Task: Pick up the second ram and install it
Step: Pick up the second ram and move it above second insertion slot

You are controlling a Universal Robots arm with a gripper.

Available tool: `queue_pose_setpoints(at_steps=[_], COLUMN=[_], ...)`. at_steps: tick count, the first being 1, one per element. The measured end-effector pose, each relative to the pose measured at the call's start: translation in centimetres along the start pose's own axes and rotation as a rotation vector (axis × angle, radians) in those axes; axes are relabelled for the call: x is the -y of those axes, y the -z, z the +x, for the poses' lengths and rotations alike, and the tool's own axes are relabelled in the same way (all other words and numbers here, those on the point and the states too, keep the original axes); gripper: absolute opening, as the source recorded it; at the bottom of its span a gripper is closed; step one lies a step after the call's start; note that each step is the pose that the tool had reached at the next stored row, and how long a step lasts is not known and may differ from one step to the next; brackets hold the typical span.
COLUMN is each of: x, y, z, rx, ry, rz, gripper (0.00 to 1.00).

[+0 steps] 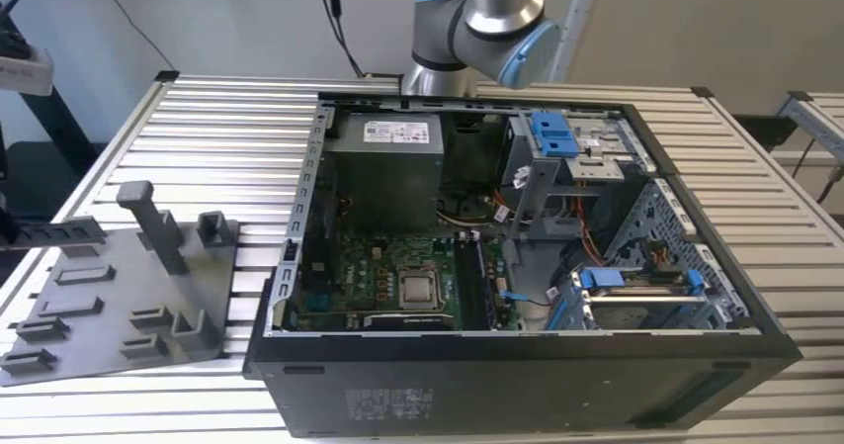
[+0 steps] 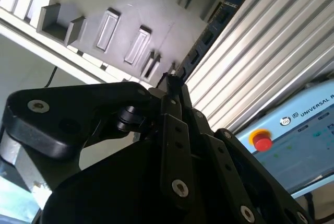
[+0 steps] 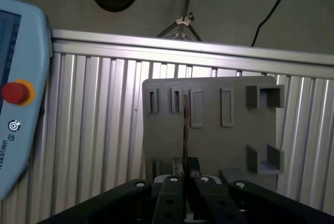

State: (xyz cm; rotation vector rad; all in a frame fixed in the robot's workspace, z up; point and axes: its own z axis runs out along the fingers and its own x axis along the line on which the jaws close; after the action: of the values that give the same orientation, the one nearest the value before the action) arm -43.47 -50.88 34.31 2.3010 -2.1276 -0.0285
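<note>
Gripper (image 2: 175,80): black two-finger pincer, jaws drawn together and clamped on the second ram (image 2: 206,38). In the second wrist view the ram ran out from the pincer's tip as a slim dark bar with chips along its face; in the first wrist view it showed edge-on as a thin line. Position of the held board: over the grey tray (image 3: 219,145), above its row of narrow slots; whether its lower edge was quite clear of a slot could not be told. Tray: flat grey plastic fixture with pockets and an upright post (image 1: 148,222), lying on the slatted table (image 1: 211,108) at the exterior view's left, just beside the computer case (image 1: 528,385). Case: open-topped, motherboard (image 1: 356,266) exposed, processor socket (image 1: 419,288) near the middle, long memory slots (image 1: 475,276) just to the exterior view's right of it; their occupancy too small to tell. Teach pendant (image 3: 15,104): at the table's side, well apart from the tray. Step in hand, by judgement: the pick-up, grasp made, installation not yet begun. Next move, by judgement, would call for a straight lift free of the tray, then carriage toward the case with the board square to a free slot.
</note>
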Motion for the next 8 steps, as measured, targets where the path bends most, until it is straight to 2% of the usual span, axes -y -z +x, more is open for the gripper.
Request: queue_pose_setpoints(at_steps=[8], x=[-0.02], y=[0.81], z=[-0.01], rx=[0.0], ry=[0.0], rz=[0.0001], gripper=[0.14])
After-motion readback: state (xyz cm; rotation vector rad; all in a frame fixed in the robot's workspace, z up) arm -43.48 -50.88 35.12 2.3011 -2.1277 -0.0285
